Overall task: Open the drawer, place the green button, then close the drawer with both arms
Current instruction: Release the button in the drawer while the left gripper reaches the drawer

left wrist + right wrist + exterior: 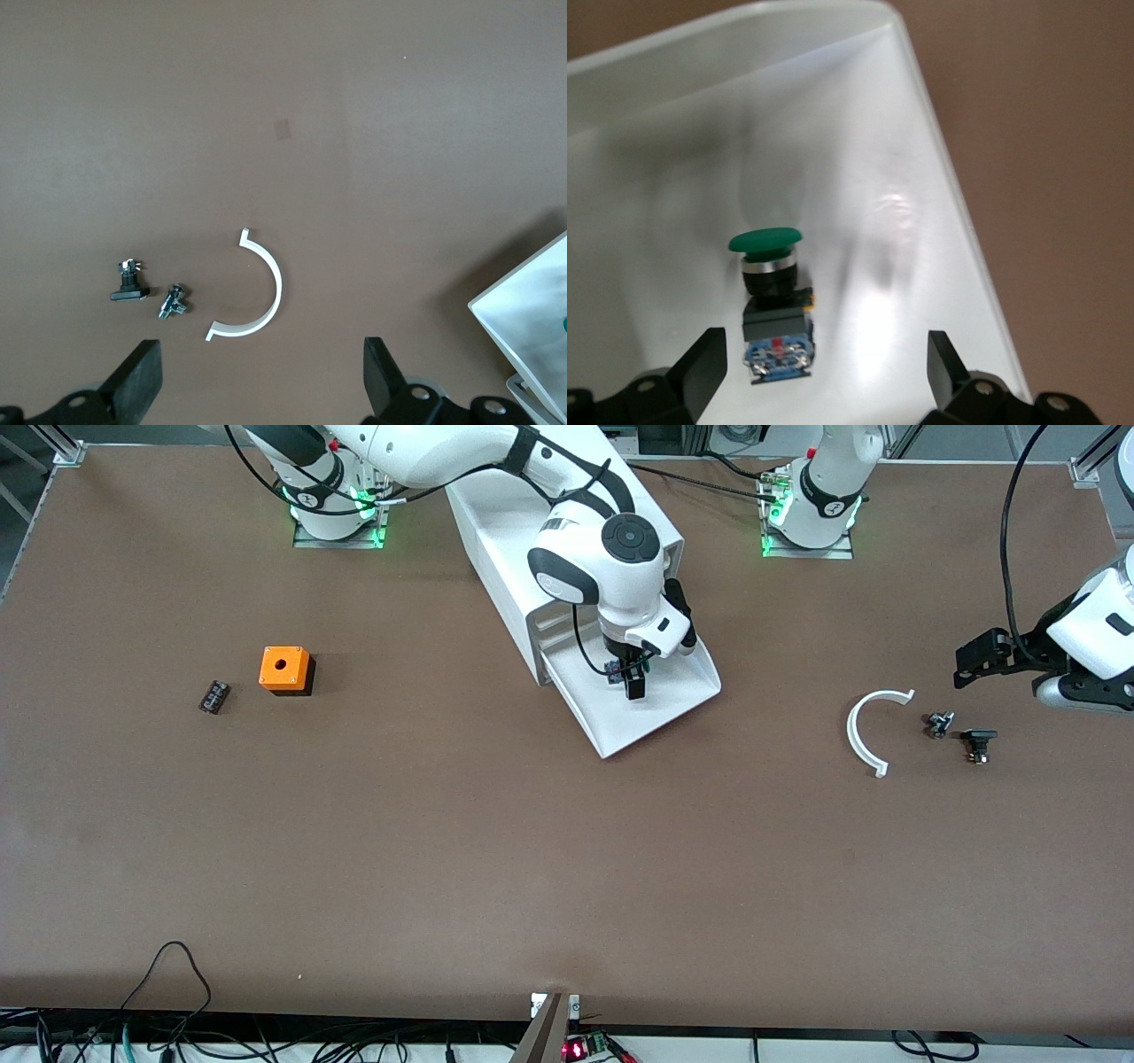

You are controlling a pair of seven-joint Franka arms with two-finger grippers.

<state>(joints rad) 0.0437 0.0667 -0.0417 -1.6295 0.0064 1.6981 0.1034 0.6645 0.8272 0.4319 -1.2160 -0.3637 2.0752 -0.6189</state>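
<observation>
Now my right gripper point(819, 354) stands wide over the pulled-out drawer point(660, 722), the button point(771, 297) lying loose on its floor between my fingers, its length pointing from me toward the sloped lip.

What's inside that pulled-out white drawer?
The green-capped button lies in the drawer, between the right pincer's open fingers. That arm hides part of the drawer floor.

Brown matte table point(443, 850); black cables point(177, 1036) along near edge.
</observation>
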